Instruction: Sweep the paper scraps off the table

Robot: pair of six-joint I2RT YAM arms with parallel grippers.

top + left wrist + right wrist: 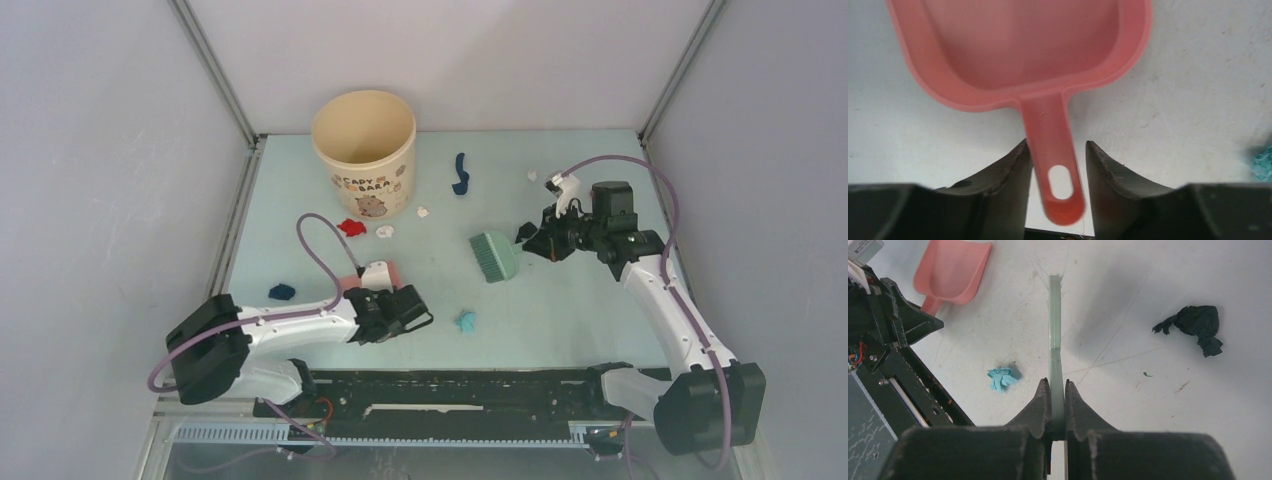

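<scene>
**Dustpan pickup: centre the handle before you clamp**

The left gripper point(1056, 149) is down at the pink dustpan point(1023, 50), jaws roughly half open and straddling its handle point(1050, 125). It isn't a grip yet. One finger looks to be touching the handle, and there's a clear gap on the other side. The right gripper point(1057, 385) is closed tight on the handle of the grey-green brush point(494, 255), held out over the middle of the table point(580, 310).

The paper scraps point(351, 227) are all over the table. There are red and white ones at the foot of the cup point(364, 150) and a navy one left of the dustpan. A navy strip and a white bit lie toward the far edge, and a dark one sits just beside the right gripper. A teal scrap point(465, 321) lies near the left gripper. Nothing is in the pan as far as I can see.

My take on doing this step well:

- The handle sits a bit skewed between the fingers, so I'd expect it to twist as they close. Square up first.
- Grab mid-handle, not down at the hanging-hole end (less leverage for the pan to droop or pivot).
- Close firmly enough that brush pressure can't push the pan back.
- Keep the pan's lip flat on the table, or scraps will slide underneath.

After that, the teal scrap looks like the easy first target.
</scene>
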